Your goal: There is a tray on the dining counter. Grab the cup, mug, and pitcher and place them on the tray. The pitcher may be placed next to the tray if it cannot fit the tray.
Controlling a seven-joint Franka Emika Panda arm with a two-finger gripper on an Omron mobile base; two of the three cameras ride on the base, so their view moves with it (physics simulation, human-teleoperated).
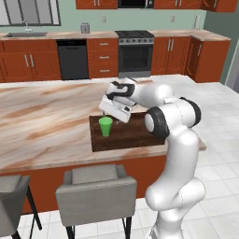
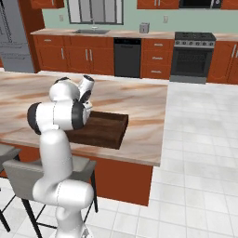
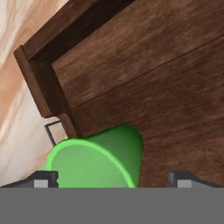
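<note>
The green cup (image 1: pixel 106 126) stands upright in the left end of the dark wooden tray (image 1: pixel 133 135) on the marbled dining counter (image 1: pixel 46 112). My gripper (image 1: pixel 105 115) hovers just above the cup, open and holding nothing. In the hand view the cup (image 3: pixel 105 157) sits on the tray floor near a corner of the tray wall (image 3: pixel 39 83), and my gripper (image 3: pixel 114 180) has its tips spread wide, the right one well apart from the rim. From the right base view my arm covers the left part of the tray (image 2: pixel 107 130). The mug and pitcher are out of view.
A grey chair (image 1: pixel 95 186) stands against the counter's near side, with another like it (image 1: pixel 11 200) to its left. The counter's right edge (image 2: pixel 160 139) drops to tiled floor. Cabinets, a dishwasher and a stove (image 1: pixel 134 51) line the back wall.
</note>
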